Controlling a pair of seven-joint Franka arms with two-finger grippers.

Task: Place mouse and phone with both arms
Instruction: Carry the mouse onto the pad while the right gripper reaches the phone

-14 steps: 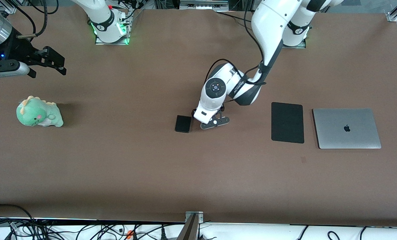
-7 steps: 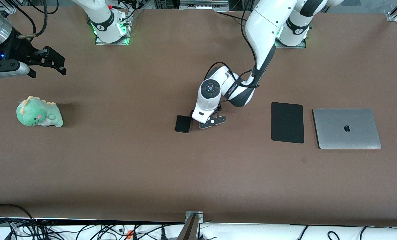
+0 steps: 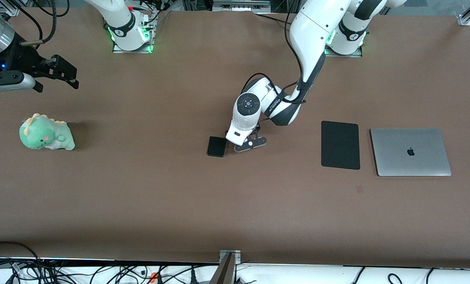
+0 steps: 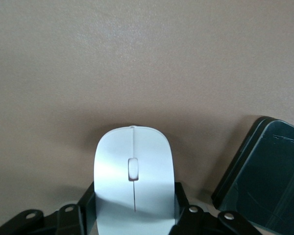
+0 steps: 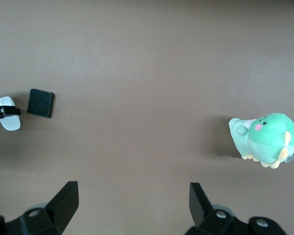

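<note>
Mouse [image 4: 133, 181]: small, light, rigid shell, glossy and rounded, so apt to slip out of a loose pinch. Best taken across the two long flanks near the middle, square to the thin centre line, never by the tapered nose. Sits on the tabletop [image 3: 148, 189] at its middle, just beside the phone [image 3: 217, 146], toward the left arm's end from it, not touching.

Left gripper [image 4: 134, 208] down at the mouse, one finger [image 4: 86, 208] against each flank; looks closed on the shell, though still resting on the tabletop by the look of it.

Phone: thin stiff black slab, lying flat; little edge to catch, glass face likely slick and scratchable. Better pinched across opposite short edges, or tipped up first.

Right gripper [image 5: 130, 200] up over the right arm's end of the tabletop, spread wide and holding nothing, waiting above the green plush dinosaur [image 3: 46, 132].

Against half a second ago: left wrist shifted only slightly, barely toward the phone. Against a full second ago: left arm swung toward the phone and settled lower. Phone, mouse pad [image 3: 340, 145], laptop [image 3: 410, 152], dinosaur and right arm unchanged.
</note>
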